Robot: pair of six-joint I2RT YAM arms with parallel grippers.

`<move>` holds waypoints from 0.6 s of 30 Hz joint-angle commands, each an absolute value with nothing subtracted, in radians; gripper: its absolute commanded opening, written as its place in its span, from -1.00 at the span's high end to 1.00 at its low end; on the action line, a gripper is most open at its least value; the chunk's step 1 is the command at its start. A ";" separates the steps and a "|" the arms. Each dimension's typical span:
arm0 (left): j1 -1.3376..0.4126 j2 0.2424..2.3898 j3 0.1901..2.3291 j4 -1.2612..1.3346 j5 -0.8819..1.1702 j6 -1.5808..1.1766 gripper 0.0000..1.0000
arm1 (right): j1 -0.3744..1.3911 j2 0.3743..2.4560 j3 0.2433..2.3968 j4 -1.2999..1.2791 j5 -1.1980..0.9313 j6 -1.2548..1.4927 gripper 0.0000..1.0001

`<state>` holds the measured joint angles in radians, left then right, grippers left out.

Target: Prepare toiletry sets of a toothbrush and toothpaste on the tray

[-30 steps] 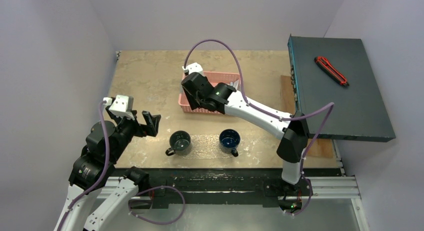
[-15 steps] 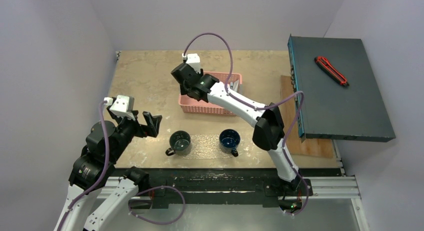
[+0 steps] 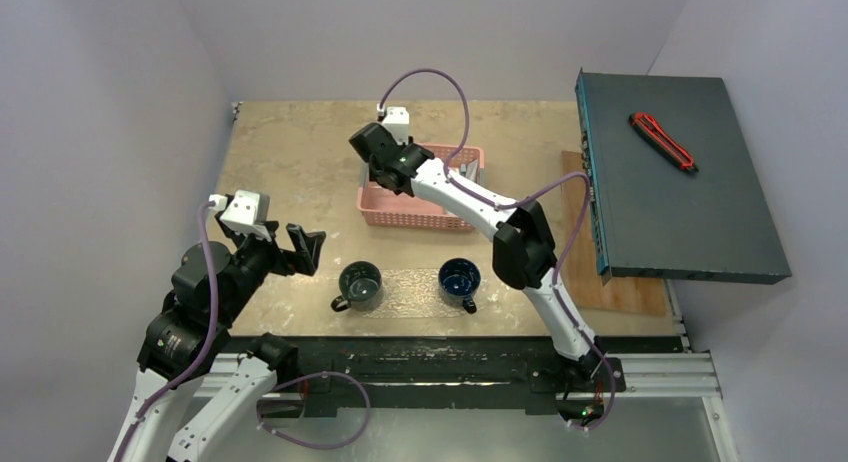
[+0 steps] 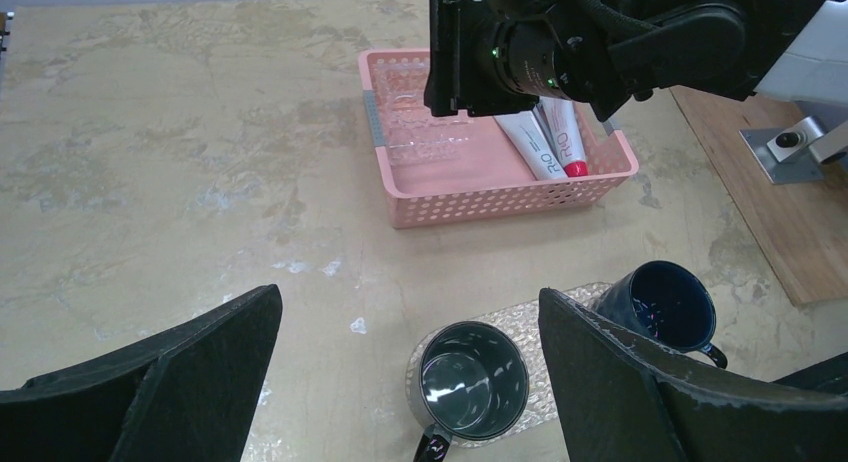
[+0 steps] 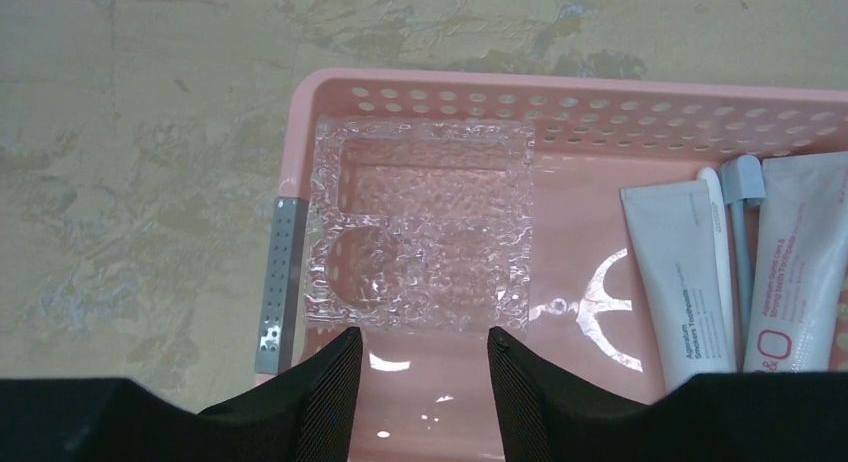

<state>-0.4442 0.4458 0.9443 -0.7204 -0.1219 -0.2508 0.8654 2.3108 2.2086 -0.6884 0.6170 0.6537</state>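
the right gripper [image 5: 420,340] hangs over the left end of the pink basket [image 5: 560,90]. its two ribbed fingers [image 5: 335,382] stand part-way apart with nothing between them. straight below the gap lies a clear embossed insert [image 5: 420,222], flat on the basket floor against the left wall. at the basket's right end lie two silver-grey squeeze tubes [image 5: 680,282], side by side, with two thin brushes [image 5: 714,232] between them, one white and one bluish. all four are well to the right of the fingers and touched by neither. the left gripper [image 4: 408,297] hovers above the near left part of the table [image 3: 290,152], spread to its widest and holding nothing. the tray [image 3: 410,287] lies near the front edge of the table, between the basket and the arm bases, with two dark mugs [image 3: 360,285] standing on it, one toward each end. the tubes and brushes are all in the basket.
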 commanded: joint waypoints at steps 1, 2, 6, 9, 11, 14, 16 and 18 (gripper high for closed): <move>-0.436 0.440 0.969 -0.688 -0.114 -0.259 -1.00 | 0.853 2.315 2.253 -0.628 0.655 0.677 -0.02; -0.436 0.441 0.968 -0.689 -0.115 -0.260 -1.00 | 0.850 2.322 2.253 -0.619 0.648 0.676 -0.02; -0.436 0.443 0.968 -0.689 -0.112 -0.259 -1.00 | 0.841 2.346 2.270 -0.603 0.641 0.677 -0.01; -0.436 0.444 0.969 -0.689 -0.115 -0.258 -1.00 | 0.837 2.358 2.272 -0.586 0.643 0.675 -0.01; -0.436 0.443 0.970 -0.690 -0.118 -0.258 -1.00 | 0.833 2.369 2.273 -0.576 0.646 0.672 -0.01; -0.436 0.443 0.970 -0.689 -0.117 -0.257 -1.00 | 0.828 2.386 2.283 -0.569 0.643 0.668 -0.01; -0.436 0.443 0.970 -0.690 -0.118 -0.256 -1.00 | 0.826 2.400 2.296 -0.568 0.644 0.666 -0.01; -0.436 0.442 0.970 -0.690 -0.118 -0.256 -1.00 | 0.824 2.410 2.304 -0.567 0.648 0.665 -0.01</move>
<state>-0.4442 0.4458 0.9443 -0.7204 -0.1223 -0.2508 0.8307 2.3970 2.2467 -0.6044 0.6186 0.6552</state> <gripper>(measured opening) 0.998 0.507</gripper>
